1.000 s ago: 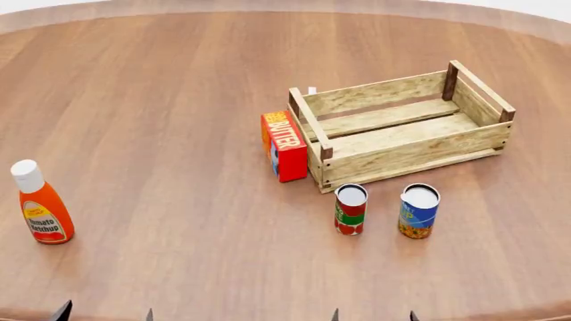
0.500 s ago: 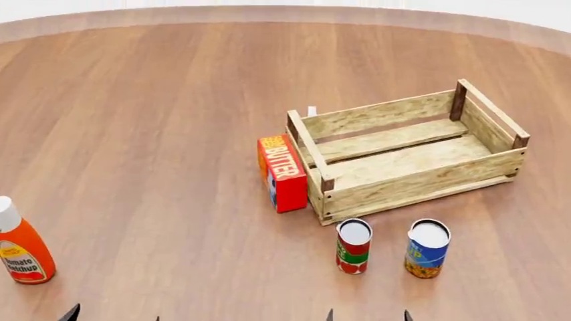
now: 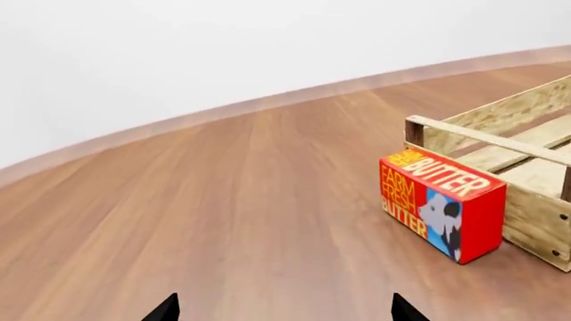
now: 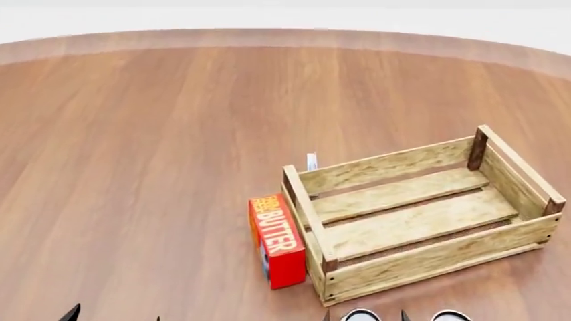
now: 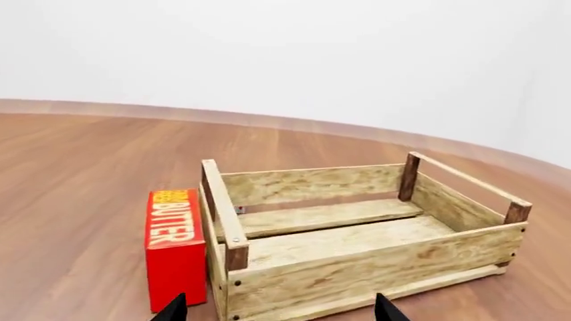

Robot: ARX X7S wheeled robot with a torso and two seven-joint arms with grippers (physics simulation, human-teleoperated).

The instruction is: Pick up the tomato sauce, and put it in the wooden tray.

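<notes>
The wooden tray is a pale slatted crate standing empty at the right of the round table; it also shows in the right wrist view and partly in the left wrist view. Of the tomato sauce only a sliver of its pale top shows at the bottom edge of the head view, in front of the tray; its label is hidden. My left gripper is open and empty over bare table left of the butter box. My right gripper is open and empty, facing the tray's near side.
A red butter box stands against the tray's left end, also in both wrist views. A second can's pale top shows at the bottom edge, right of the tomato sauce. A small white object sits behind the tray.
The head view has tilted up: tray, butter box and cans slid down the picture. The ketchup bottle left the view and the cans are cut off at the bottom edge.
</notes>
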